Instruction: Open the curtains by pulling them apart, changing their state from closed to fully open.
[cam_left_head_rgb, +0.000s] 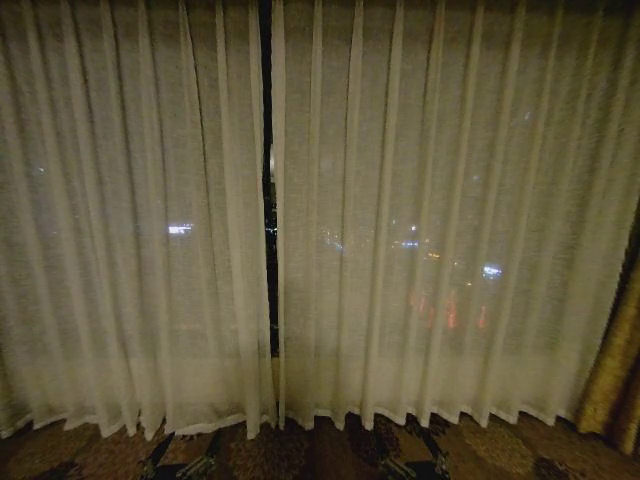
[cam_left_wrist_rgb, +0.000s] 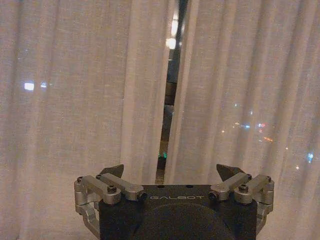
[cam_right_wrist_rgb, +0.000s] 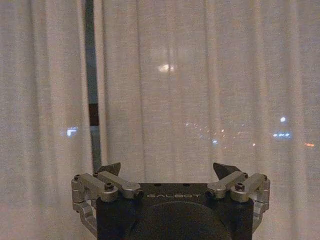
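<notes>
— Well, where do the curtains (cam_left_head_rgb: 400, 220) hang?
— Nearly shut across the dark window, a narrow gap between panels, golden drape (cam_left_head_rgb: 615, 380) beside

— And the pincers?
— Left pincer (cam_left_wrist_rgb: 170, 172) and right pincer (cam_right_wrist_rgb: 167, 170) face that gap, spread wide, gripping nothing, likely poised for each edge

Cream-white pleated curtains (cam_left_head_rgb: 400, 220); golden-brown drape (cam_left_head_rgb: 618, 370)

the right hand (cam_right_wrist_rgb: 168, 172), black-bodied with grey metal linkages, faces the sheer cream-white pleated curtains (cam_right_wrist_rgb: 200, 90) with its fingers spread wide, holding nothing. a narrow dark gap (cam_right_wrist_rgb: 91, 85) parts the two panels, and small lights glow through the fabric.
</notes>
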